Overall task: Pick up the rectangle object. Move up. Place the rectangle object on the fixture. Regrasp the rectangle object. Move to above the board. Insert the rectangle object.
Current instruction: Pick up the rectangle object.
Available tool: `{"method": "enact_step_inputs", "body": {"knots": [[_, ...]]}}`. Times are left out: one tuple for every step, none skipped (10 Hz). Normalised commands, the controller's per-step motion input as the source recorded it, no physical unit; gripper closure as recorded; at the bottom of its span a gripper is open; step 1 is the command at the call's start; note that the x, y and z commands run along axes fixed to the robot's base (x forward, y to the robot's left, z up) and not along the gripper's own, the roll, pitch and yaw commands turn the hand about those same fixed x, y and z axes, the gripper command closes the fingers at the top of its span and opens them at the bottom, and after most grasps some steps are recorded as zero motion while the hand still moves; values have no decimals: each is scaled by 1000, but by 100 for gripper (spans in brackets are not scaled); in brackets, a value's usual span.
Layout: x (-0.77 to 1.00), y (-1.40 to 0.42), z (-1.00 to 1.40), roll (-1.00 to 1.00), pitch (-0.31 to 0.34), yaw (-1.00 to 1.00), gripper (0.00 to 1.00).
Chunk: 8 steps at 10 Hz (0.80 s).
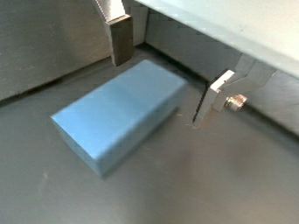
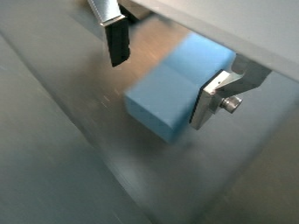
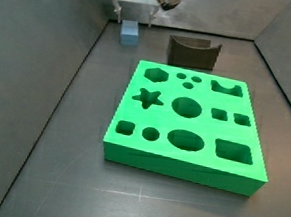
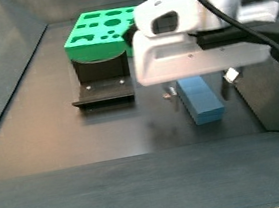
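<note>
The gripper [image 1: 163, 79] stands low over the rectangle object [image 1: 117, 114], its jaws spread wide with one finger on each side of the block. In both wrist views a gap shows between the dark pads and the block's faces, so nothing is clamped. The rectangle object [image 2: 176, 92] lies flat on the grey floor [image 1: 222, 184], near a wall. In a side view the block [image 4: 204, 100] rests beneath the white gripper body, just beside the fixture [image 4: 103, 87]. In a side view the fixture [image 3: 192, 52] sits on the floor close behind the board [image 3: 184, 121], which lies flat in the middle of the floor, well apart from the rectangle object [image 3: 128, 35].
</note>
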Motion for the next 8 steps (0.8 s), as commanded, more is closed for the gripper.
{"method": "enact_step_inputs", "body": {"knots": [[-680,131,-994,113,-74,-80,0],[-734,143,-1000,80,-89,0,0],[-586,63,-1000,41,-67,-31,0],[-57,37,-794,116,-207,0,0],[31,0,-6,0,49,0,0],[0,29,0,-27,0,0,0],[0,0,0,0,0,0,0],[0,0,0,0,0,0,100]]}}
